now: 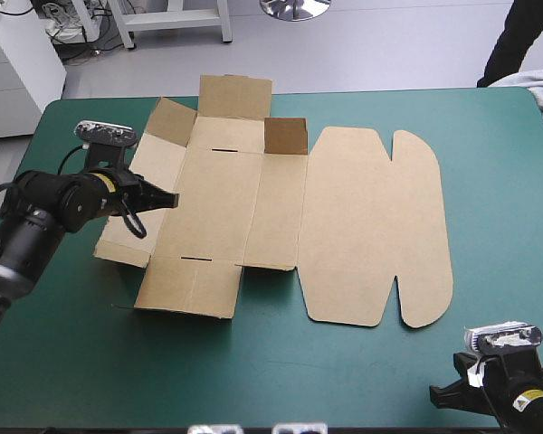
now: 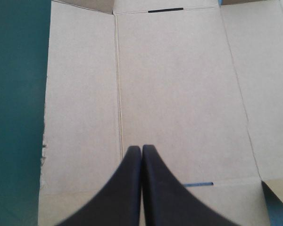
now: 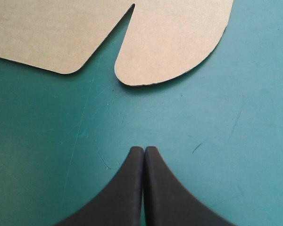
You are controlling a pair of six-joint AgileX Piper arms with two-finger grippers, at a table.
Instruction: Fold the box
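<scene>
Left gripper (image 2: 141, 148) fingers together over left wall (image 1: 158, 158) of box (image 1: 344, 226) | right gripper (image 3: 144, 149) together, near corner | judgement: catch wall's outer edge, hinge along crease.

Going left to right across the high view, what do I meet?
Left gripper, over the left panel of the box → upright end flap → flat rounded lid → right gripper, off the box.
</scene>
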